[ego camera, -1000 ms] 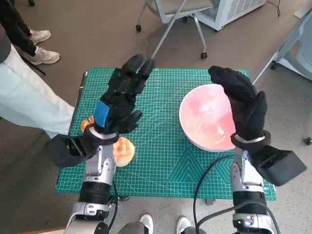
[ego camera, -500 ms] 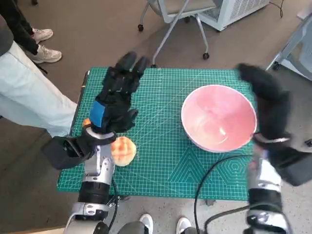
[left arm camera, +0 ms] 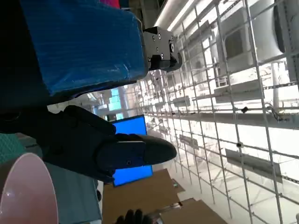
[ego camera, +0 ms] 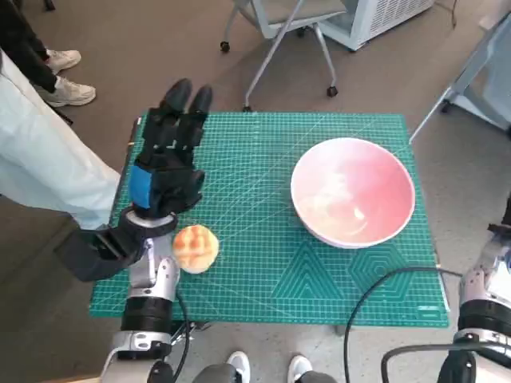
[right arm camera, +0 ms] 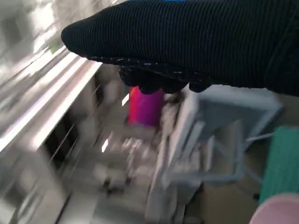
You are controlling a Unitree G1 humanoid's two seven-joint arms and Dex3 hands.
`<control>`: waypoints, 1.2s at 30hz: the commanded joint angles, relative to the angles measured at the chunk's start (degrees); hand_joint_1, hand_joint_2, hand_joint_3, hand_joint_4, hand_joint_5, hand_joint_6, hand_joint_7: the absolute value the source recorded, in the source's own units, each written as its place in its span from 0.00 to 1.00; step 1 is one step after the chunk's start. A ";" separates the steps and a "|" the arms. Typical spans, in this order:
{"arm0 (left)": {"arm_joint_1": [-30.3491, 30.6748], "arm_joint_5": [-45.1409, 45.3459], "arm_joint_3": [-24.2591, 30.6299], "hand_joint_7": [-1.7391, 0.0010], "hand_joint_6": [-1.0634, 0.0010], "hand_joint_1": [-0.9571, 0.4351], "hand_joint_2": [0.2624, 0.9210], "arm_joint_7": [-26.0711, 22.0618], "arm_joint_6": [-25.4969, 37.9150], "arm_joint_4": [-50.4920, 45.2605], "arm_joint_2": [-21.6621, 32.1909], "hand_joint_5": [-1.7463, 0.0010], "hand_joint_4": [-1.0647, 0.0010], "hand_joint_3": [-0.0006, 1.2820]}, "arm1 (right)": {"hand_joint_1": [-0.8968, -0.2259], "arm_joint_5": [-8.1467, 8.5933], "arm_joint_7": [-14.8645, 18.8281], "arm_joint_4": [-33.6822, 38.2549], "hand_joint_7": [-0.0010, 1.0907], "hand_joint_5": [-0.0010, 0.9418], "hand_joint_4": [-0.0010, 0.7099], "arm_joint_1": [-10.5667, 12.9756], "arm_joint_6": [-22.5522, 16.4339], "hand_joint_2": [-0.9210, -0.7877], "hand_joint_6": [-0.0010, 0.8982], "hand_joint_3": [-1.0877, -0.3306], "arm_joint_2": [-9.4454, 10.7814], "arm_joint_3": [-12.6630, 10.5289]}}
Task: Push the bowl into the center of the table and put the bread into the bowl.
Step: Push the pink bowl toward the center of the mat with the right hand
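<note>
The pink bowl (ego camera: 353, 191) sits upright on the green cutting mat (ego camera: 263, 263) that covers the table, toward the right edge and a little nearer the far edge than the near one; its rim also shows in a corner of the left wrist view (left arm camera: 28, 191) and of the right wrist view (right arm camera: 280, 212); the bread (ego camera: 195, 247), a round golden bun, lies on the mat near the left edge and closer to the near edge, well apart from the bowl; the left hand (ego camera: 169, 155) hangs above the mat's left side, beyond the bread, its fingers (ego camera: 182, 97) stretched out flat toward the far edge and holding nothing; the right hand (right arm camera: 196, 44) appears as a dark knitted band with fingertips below it in the blurred right wrist view and as fingertips at the bottom of the left wrist view, and whether its fingers are spread or curled cannot be told; a person's pale trouser leg (ego camera: 48, 159) stands just beyond the table's left edge.
</note>
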 commanded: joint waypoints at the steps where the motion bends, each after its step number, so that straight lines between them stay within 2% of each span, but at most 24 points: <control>1: -1.56 0.11 0.19 0.74 1.00 0.33 1.00 0.67 -1.91 1.41 -0.20 0.90 0.98 0.32 | 0.44 0.38 -0.85 4.79 0.35 0.00 0.19 -0.45 4.18 0.00 0.10 0.37 0.67 -1.01; 4: -1.70 0.47 0.02 0.73 1.00 0.33 1.00 0.99 -2.38 1.84 -0.27 0.90 0.98 0.32 | 0.47 -0.65 -1.44 6.49 0.33 0.00 0.17 -0.56 6.28 0.00 0.09 0.33 0.59 -0.73; 9: -1.54 0.80 -0.32 0.74 1.00 0.33 1.00 1.17 -2.56 1.80 -0.05 0.91 0.98 0.32 | 0.51 -2.28 -2.85 8.60 0.24 0.00 0.16 -0.36 11.95 0.00 0.14 0.28 1.05 0.39; 15: -1.19 0.29 -0.43 0.75 1.00 0.33 1.00 1.12 -1.68 1.19 0.12 0.91 0.98 0.32 | 0.47 -4.78 -4.05 9.71 0.20 0.01 0.18 -0.21 17.34 0.00 0.17 0.31 2.60 2.34; 20: -0.90 -0.07 -0.48 0.75 1.00 0.33 1.00 0.85 -1.11 0.77 0.26 0.91 0.98 0.32 | 0.41 -5.84 -4.78 10.10 0.19 0.01 0.19 -0.67 20.54 0.00 0.17 0.34 4.09 3.04; 31: 0.03 0.28 -0.79 0.74 1.00 0.34 1.00 1.04 -0.04 -0.66 0.87 0.91 0.97 0.32 | 0.40 -3.63 -2.99 10.22 0.17 0.00 0.19 -2.96 24.53 0.00 0.18 0.39 8.43 0.69; 36: 0.71 0.42 -0.97 0.74 1.00 0.34 1.00 1.48 0.81 -2.15 1.22 0.91 0.96 0.31 | 0.38 -4.21 -2.97 10.02 0.17 0.00 0.19 -3.85 24.62 0.00 0.19 0.38 10.33 0.82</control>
